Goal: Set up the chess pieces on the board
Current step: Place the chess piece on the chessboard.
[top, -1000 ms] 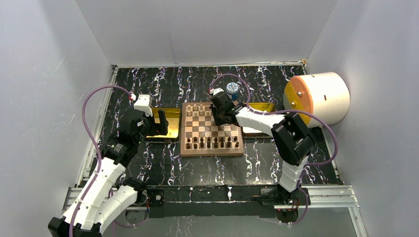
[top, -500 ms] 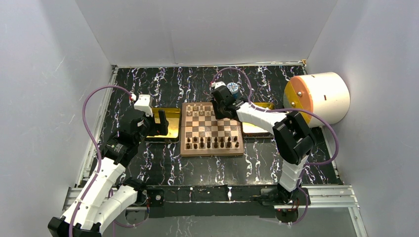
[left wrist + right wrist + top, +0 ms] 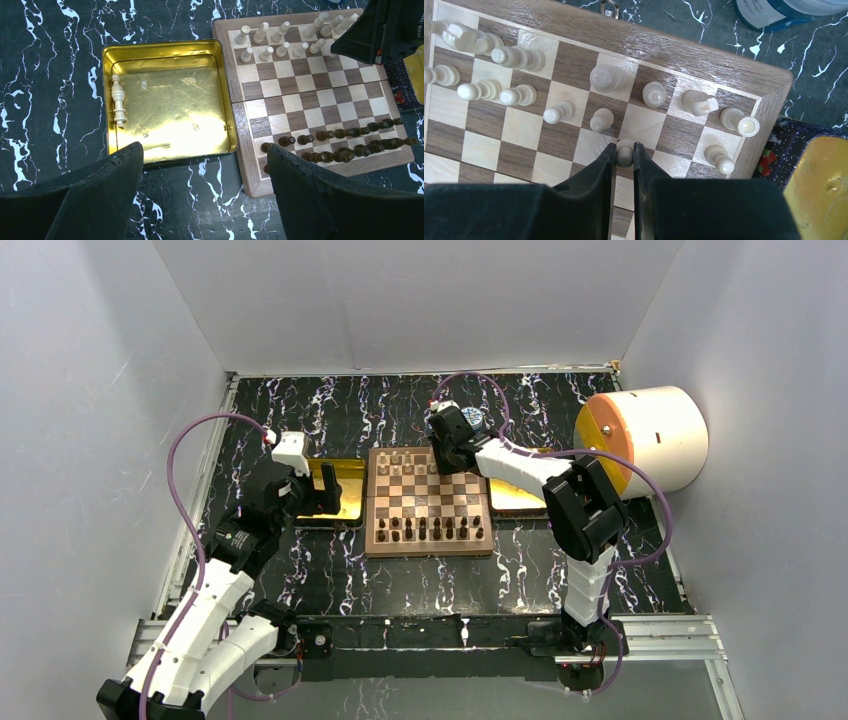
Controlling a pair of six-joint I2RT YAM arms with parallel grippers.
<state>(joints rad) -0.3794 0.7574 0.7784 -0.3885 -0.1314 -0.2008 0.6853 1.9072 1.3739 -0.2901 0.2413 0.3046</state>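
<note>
The board (image 3: 428,502) lies mid-table, with dark brown pieces along its near rows. Cream chess pieces (image 3: 602,120) stand on its far two rows, also seen in the left wrist view (image 3: 282,49). My right gripper (image 3: 625,150) is shut on a cream pawn (image 3: 625,152), held over the second row near the board's far right corner (image 3: 455,455). One cream piece (image 3: 118,100) lies flat in the left gold tray (image 3: 170,60). My left gripper (image 3: 205,170) is open and empty, above the tabletop at that tray's near edge (image 3: 322,502).
A second gold tray (image 3: 518,498) lies right of the board under my right arm. A blue-and-white jar (image 3: 784,11) stands just past the board's far right corner. A white and orange cylinder (image 3: 640,438) lies at the far right. Grey walls enclose the table.
My right gripper has moved away from me, a short way over the board's far right part. My left arm has not moved.
</note>
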